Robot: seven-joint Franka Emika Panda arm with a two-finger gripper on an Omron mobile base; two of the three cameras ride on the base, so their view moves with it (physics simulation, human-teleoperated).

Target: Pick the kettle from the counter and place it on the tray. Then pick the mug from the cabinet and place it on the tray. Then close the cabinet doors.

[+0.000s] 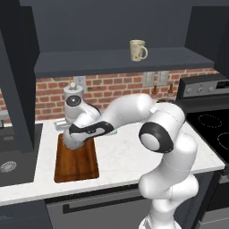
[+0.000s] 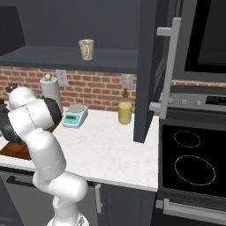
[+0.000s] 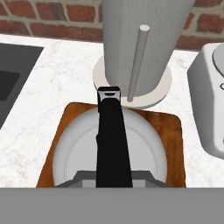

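The kettle (image 3: 83, 144) sits on the tray (image 3: 175, 140), its black handle (image 3: 111, 131) running straight up the middle of the hand view. The tray lies on the white marbled table (image 1: 125, 156), just in front of the paper-towel holder (image 3: 140, 48). The claw (image 1: 71, 141) hangs low over the tray at the end of the bent arm, but its tips are hidden, so I cannot tell whether it grips the handle or has let go.

The kettle appears set close to the tray's far rim, right beside the paper-towel base. If the claw lifts away while clamped, or rises at a slant, it could drag the kettle over that rim or knock the holder. The kitchen scale (image 2: 74, 117) stands just to the right of the tray, near enough for a swinging elbow to catch.

The mug (image 1: 137, 49) waits on the cabinet shelf (image 1: 120, 60) above the tray, and reaching it means a long climb past the open cabinet door (image 2: 148, 70).

Behind the tray runs a red brick wall; a dark sink lies to its left, a black stove well to its right, with a yellow bottle (image 2: 125, 113) between.
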